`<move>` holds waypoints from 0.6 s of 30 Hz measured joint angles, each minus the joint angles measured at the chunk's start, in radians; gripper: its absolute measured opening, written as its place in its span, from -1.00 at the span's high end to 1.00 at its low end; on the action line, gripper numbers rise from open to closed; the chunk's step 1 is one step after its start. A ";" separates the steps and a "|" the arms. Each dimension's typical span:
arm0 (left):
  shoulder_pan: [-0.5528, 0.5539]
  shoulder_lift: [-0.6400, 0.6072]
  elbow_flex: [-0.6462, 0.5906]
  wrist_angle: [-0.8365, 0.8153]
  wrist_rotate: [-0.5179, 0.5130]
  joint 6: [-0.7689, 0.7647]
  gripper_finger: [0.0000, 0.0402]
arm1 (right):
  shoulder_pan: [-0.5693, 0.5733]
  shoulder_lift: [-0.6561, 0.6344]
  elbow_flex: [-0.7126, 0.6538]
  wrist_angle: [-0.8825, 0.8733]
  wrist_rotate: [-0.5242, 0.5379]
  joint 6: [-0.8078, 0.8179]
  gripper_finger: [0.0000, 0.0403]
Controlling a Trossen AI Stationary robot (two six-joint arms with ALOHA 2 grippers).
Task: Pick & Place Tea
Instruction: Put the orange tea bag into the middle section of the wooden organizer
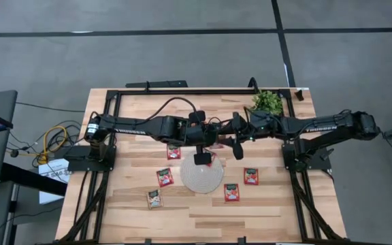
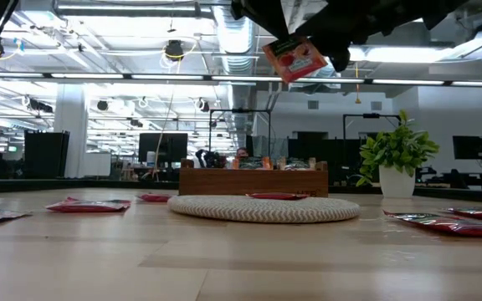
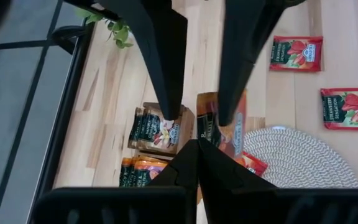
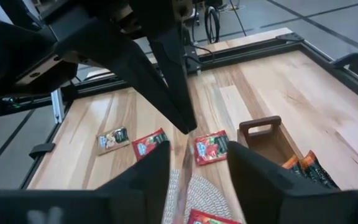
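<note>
My left gripper [image 1: 201, 158] hangs high over the far edge of the round woven mat [image 1: 203, 175], shut on an orange tea sachet [image 2: 294, 58]. My right gripper [image 1: 237, 146] is open just to its right, and its fingers [image 3: 166, 68] are closing around the same sachet. The tray holds orange and dark-banded sachets [image 3: 160, 127]. Several red sachets lie flat on the table: left of the mat [image 1: 165, 177], [image 1: 154, 198], [image 1: 173, 151] and right of it [image 1: 251, 176], [image 1: 232, 192]. My left gripper pinches the orange sachet by its upper edge [image 2: 284, 43] between the two fingers, coming from above and pointing down. The sachet hangs below the fingers, tilted and lifted well clear of the mat and table. In the left wrist view it shows beyond my own fingertips.
A small potted plant [image 1: 267, 102] stands at the far right of the table. The tray [image 2: 253, 180] sits just beyond the mat [image 2: 264, 207], under both arms. A black frame rail [image 1: 182, 91] runs along the far edge. Bare wood lies at the near side [image 1: 203, 218].
</note>
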 joint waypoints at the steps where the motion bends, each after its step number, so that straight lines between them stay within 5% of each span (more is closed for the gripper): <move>1: 0.001 0.000 0.000 0.000 0.000 0.000 1.00 | -0.004 0.000 0.000 0.001 0.000 0.000 0.35; 8: 0.004 0.000 0.000 0.000 -0.001 0.000 1.00 | -0.020 0.000 0.000 0.000 -0.001 0.000 0.93; 18: 0.003 0.000 0.000 0.002 -0.054 -0.001 1.00 | -0.037 0.000 0.000 -0.007 0.000 0.035 1.00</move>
